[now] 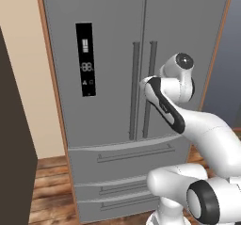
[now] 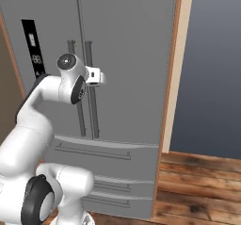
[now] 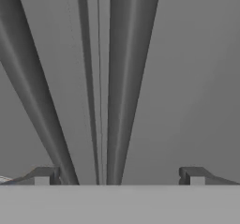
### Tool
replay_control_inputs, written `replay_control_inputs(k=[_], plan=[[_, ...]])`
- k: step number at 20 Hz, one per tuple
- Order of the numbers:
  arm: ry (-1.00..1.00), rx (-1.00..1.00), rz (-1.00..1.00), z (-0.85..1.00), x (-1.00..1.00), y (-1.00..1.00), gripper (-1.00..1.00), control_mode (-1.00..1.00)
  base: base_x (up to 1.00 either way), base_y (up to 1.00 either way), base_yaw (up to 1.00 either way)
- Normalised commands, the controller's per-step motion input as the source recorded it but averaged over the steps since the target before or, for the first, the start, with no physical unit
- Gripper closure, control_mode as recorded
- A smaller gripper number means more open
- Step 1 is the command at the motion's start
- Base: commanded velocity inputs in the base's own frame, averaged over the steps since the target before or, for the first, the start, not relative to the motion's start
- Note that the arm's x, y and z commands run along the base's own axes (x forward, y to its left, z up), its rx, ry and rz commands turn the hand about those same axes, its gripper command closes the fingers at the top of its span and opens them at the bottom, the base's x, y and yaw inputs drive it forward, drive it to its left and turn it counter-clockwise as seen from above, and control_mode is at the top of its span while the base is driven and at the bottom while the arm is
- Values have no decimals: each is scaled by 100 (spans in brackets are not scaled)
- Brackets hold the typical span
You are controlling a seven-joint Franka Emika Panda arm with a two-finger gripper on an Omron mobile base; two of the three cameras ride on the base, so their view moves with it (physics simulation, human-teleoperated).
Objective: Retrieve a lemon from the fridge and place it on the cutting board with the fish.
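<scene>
Fridge (image 1: 108,54) standing tall and grey straight ahead of the arm, both upper doors shut, seam running down the middle. Showing a black display panel (image 1: 85,59) on the left door, left of the seam. Carrying two long vertical bar handles, left handle (image 1: 133,87) and right handle (image 1: 151,78), flanking that seam. Holding lower drawers (image 1: 127,163) shut beneath the doors, each with a horizontal bar. Gripper (image 3: 119,176) hovering close in front of the fridge at handle height, fingers (image 3: 44,175) standing wide apart and gripping nothing. Framing, in the hand view, the door seam and the handle to its right between the fingertips, with the other handle slanting toward the left fingertip; contact not determinable. Wooden floor (image 2: 197,186) lying at the fridge's foot, wooden trim (image 2: 176,68) edging its right side.
</scene>
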Motion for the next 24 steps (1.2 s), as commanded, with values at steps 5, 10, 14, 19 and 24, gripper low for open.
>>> replay_control_inputs(k=[5,10,14,19,24], plan=[[0,0,3,0,42,-4,-100,-100,0,0,0],[0,0,5,0,38,0,-100,-100,0,0,0],[-7,0,2,-4,54,0,-100,-100,0,0,0],[-8,0,3,-2,46,0,-100,-100,0,0,0],[-13,0,1,-10,41,0,-100,-100,0,0,0]])
